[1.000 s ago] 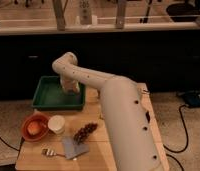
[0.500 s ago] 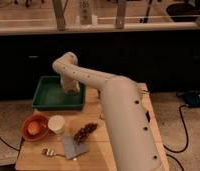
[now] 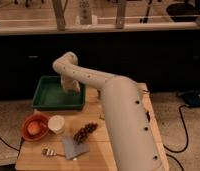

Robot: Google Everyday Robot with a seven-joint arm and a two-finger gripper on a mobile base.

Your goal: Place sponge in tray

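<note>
The green tray sits at the table's back left corner. My arm reaches from the lower right, bends high, and comes down over the tray's right side. My gripper hangs just inside the tray's right part, close above its floor. The sponge does not show as a separate thing; the wrist and gripper hide that part of the tray.
An orange bowl and a white cup stand in front of the tray. A brown cluster and a flat grey square sheet lie nearer the front edge. My white arm covers the table's right half. A dark counter wall stands behind.
</note>
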